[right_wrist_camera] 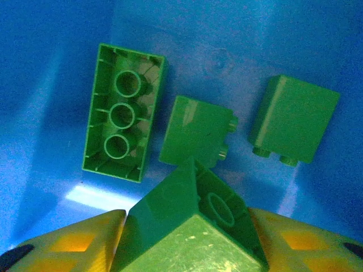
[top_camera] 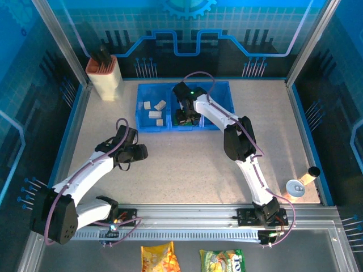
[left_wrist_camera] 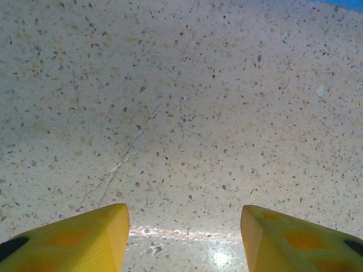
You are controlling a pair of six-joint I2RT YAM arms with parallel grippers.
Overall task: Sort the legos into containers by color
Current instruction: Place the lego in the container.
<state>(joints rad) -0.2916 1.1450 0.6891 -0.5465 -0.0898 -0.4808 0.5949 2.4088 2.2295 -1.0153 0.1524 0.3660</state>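
The blue three-bin tray (top_camera: 224, 97) lies at the back centre of the table. Its left bin holds several cream bricks (top_camera: 154, 114). My right gripper (top_camera: 186, 117) reaches down into the middle bin. In the right wrist view the right gripper (right_wrist_camera: 187, 228) is opening around a green brick (right_wrist_camera: 195, 232), tilted with its hollow underside showing. Below it on the blue floor lie three more green bricks: a long one upside down (right_wrist_camera: 123, 127), a small one (right_wrist_camera: 195, 133) and another (right_wrist_camera: 295, 119). My left gripper (top_camera: 139, 152) hangs open over bare speckled table, its yellow fingers (left_wrist_camera: 85, 238) wide apart with nothing between them.
A beige holder with an orange rim (top_camera: 104, 76) stands at the back left. A small can (top_camera: 295, 187) and a dark cylinder (top_camera: 313, 171) sit by the right wall. Two snack bags (top_camera: 160, 258) lie in front of the arm rail.
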